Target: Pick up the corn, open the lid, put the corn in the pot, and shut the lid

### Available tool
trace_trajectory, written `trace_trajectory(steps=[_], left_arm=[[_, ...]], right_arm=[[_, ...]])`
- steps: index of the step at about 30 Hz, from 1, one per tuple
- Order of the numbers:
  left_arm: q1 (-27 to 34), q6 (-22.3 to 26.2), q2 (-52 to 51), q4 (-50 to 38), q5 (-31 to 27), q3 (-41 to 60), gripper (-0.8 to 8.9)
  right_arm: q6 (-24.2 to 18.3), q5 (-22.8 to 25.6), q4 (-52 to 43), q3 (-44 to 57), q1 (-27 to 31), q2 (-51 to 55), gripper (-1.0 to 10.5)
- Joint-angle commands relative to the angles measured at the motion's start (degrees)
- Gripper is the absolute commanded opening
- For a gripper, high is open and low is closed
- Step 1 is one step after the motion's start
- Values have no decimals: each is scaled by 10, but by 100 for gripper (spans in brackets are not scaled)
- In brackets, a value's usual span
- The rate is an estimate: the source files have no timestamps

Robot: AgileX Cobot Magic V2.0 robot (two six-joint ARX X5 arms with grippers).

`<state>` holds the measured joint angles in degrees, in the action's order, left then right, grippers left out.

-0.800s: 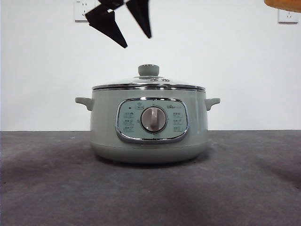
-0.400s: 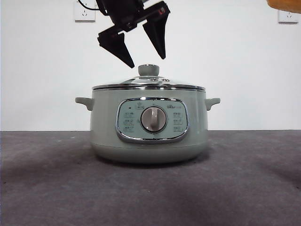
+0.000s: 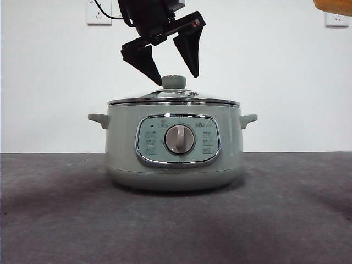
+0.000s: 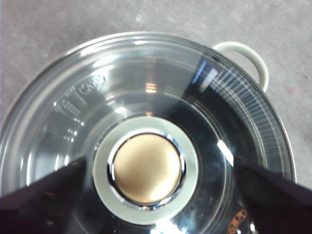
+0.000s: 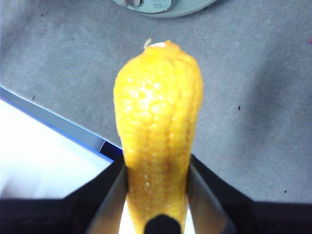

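Note:
The sage-green pot (image 3: 174, 144) stands mid-table with the glass lid (image 3: 174, 97) closed on it. My left gripper (image 3: 177, 77) hangs open just above the lid's knob (image 3: 174, 82), one black jaw on each side of it. From the left wrist, the knob (image 4: 146, 168) lies centred between the jaws, over the glass lid (image 4: 87, 97). My right gripper (image 5: 157, 190) is shut on the yellow corn (image 5: 158, 126), held high above the table; only a sliver of corn (image 3: 333, 5) shows at the front view's top right corner. The pot (image 5: 161, 6) peeks in at the right wrist picture's edge.
Dark grey table (image 3: 176, 220) stretches in front of the pot, a white wall with two sockets (image 3: 99, 14) behind. A white surface with a blue edge (image 5: 44, 141) lies below the held corn. The pot's side handle (image 4: 246, 56) sticks out past the lid.
My left gripper has come down and to the right, from high above the pot's left to just over the lid knob, jaws still open. The corn stays at the top right corner.

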<state>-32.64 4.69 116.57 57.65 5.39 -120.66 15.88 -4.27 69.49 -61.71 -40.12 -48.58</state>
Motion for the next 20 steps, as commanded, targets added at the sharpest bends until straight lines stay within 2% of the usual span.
trace_trajectory(steps=[1,12,17,20], left_arm=[[-2,1,8,0,-1,0,403],[-2,0,17,-1,-2,0,397],[-2,0,17,-3,-6,0,214],[2,7,17,-2,-10,0,154]], right_arm=[[4,2,4,-2,0,1,-9],[5,2,17,-2,0,1,-9],[4,2,27,-2,0,1,-9],[4,2,27,-2,0,1,-9]])
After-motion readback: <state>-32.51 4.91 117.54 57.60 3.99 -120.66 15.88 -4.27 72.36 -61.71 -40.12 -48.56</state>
